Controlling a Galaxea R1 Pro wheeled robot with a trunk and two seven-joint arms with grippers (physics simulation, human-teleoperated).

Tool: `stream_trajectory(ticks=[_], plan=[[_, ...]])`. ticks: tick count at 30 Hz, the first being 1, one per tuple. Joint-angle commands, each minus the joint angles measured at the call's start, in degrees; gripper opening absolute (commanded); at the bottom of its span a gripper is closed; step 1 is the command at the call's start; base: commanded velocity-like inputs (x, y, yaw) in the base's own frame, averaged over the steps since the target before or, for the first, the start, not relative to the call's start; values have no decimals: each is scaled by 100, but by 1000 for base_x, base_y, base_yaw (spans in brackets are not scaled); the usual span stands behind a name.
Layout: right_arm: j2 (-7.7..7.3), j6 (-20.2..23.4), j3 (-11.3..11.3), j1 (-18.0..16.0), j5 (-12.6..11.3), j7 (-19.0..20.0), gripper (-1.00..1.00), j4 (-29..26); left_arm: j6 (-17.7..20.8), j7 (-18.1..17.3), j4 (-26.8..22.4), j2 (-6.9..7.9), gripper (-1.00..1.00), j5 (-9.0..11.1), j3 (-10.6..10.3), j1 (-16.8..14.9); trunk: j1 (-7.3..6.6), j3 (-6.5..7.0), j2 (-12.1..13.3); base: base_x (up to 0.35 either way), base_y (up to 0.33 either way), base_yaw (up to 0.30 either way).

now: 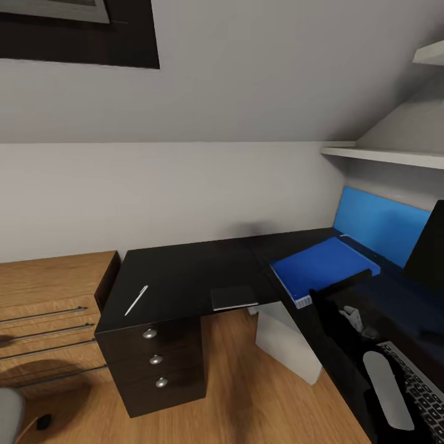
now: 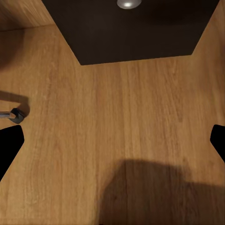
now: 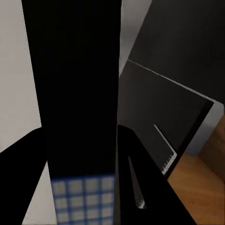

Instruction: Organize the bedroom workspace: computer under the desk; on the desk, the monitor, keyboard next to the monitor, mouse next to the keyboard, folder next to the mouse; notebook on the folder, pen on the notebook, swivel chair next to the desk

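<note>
The blue folder (image 1: 320,265) is held above the inner corner of the black desk (image 1: 185,271), one corner overhanging. My right gripper (image 1: 344,285) is shut on the folder's near edge; in the right wrist view its fingers (image 3: 140,183) flank the folder's dark slab (image 3: 79,93). The dark notebook (image 1: 234,297) and white pen (image 1: 135,300) lie on the desk's left wing. The monitor (image 1: 428,246) and keyboard (image 1: 422,394) are at the right. The white computer (image 1: 287,339) stands under the desk. The swivel chair (image 1: 9,413) shows at lower left. My left gripper (image 2: 112,143) hangs open over the floor. The mouse is out of view.
A light wooden drawer chest (image 1: 49,308) stands left of the desk's drawer unit (image 1: 157,361). White shelves (image 1: 382,154) hang on the wall above the desk's right wing. A chair caster (image 2: 14,115) rests on the wooden floor (image 2: 122,122) near my left gripper.
</note>
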Motion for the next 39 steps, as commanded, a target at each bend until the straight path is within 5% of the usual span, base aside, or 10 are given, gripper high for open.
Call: stream_trajectory(ticks=[1, 4, 10, 16, 25, 33, 39], plan=[[-6, 30, 38, -770, -19, -129, -100, 721, -30, 31, 2, 4, 100, 56, -48, -4, 0, -7, -4, 0, 0, 0], [-27, 7, 22, -1803, -13, -180, -100, 1803, -30, 28, 2, 4, 100, 56, -48, -4, 0, -7, -4, 0, 0, 0], [-83, -148, -95, -2584, -78, -189, -100, 3001, -30, 27, 2, 4, 100, 53, -48, -5, 0, -7, -4, 0, 0, 0], [-79, -587, -426, -2700, -245, -189, -100, 3463, -30, 26, 2, 4, 100, 53, -48, -6, 0, -7, -4, 0, 0, 0], [-35, -1381, -432, -2700, -242, -157, -100, 3976, -22, 21, 3, 4, 100, 61, -48, -4, 0, -7, -4, 0, 0, 0], [211, -2027, -430, -2700, -262, -182, -100, 4242, -29, 20, 2, 4, 100, 60, -47, -5, 0, -7, -4, 0, 0, 0], [244, -2383, -431, -2700, -283, -168, -100, 4482, -30, 27, 2, 4, 100, 54, -44, -5, 0, -7, -4, 0, 0, 0]])
